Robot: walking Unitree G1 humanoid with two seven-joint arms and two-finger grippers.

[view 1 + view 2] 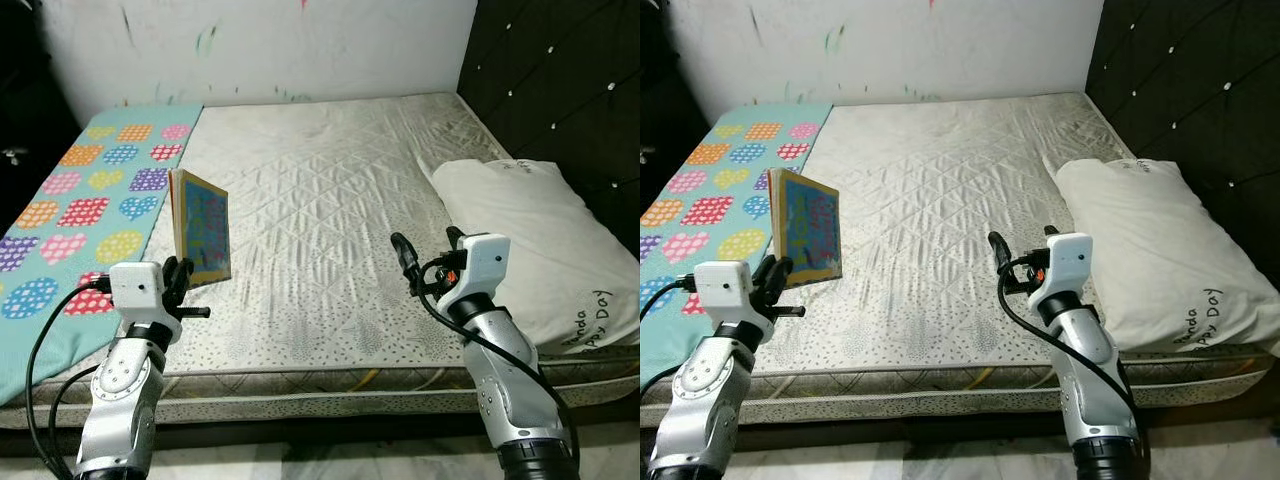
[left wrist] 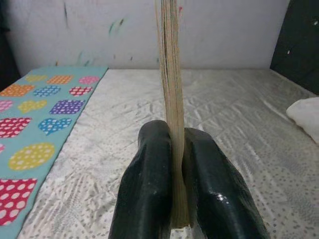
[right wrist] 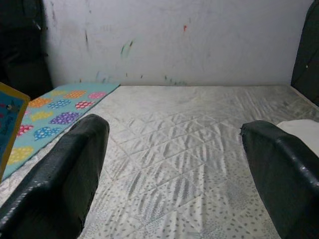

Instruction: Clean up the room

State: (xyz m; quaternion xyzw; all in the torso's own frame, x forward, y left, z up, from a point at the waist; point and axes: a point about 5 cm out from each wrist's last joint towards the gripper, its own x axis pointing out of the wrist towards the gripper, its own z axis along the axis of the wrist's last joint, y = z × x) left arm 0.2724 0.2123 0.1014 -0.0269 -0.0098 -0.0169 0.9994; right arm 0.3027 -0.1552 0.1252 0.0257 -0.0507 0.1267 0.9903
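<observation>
A thin colourful picture book stands upright on edge above the bare mattress, near its front left part. My left gripper is shut on the book's lower edge; in the left wrist view the two black fingers pinch the book's page edges. My right gripper hovers open over the front of the mattress, left of the white pillow, with nothing between its fingers.
A teal blanket with dotted hearts covers the mattress's left strip. A dark padded headboard rises on the right behind the pillow. A marked white wall closes the far side. The mattress's front edge lies just before me.
</observation>
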